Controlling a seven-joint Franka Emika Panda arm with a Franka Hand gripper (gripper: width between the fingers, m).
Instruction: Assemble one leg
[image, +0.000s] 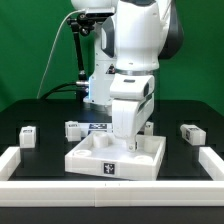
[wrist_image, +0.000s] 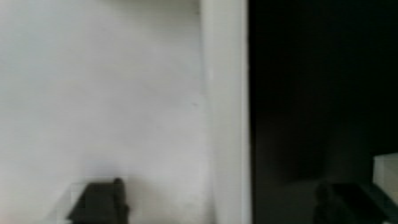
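Exterior view: the gripper (image: 122, 143) hangs low over the white square piece (image: 115, 158), close above its far half, and no leg is in it. From here I cannot tell how far apart the jaws stand. Taking the square piece as the dial's centre, the leg (image: 73, 128) stands on the black table (image: 45, 150) at about ten o'clock. A second leg (image: 28, 135) is well out towards nine o'clock, and a third leg (image: 190, 132) towards three. All of them stand apart from the square piece and from the arm.

Each leg looks like a small, rigid plastic block. I judge it light, stiff and fairly smooth, so it is likely to tip or skid if nudged from one side. The best hold is probably across two opposite flat faces, low enough to keep it from pivoting and with the jaws squared to the block.

Wrist view: a dark fingertip (wrist_image: 98, 203) lies over the pale surface of the white square piece (wrist_image: 107, 90). The other is a faint shape over the black table (wrist_image: 320, 90). The gripper (wrist_image: 222, 203) is therefore spread wide and holds nothing, its fingers straddling the piece's straight edge
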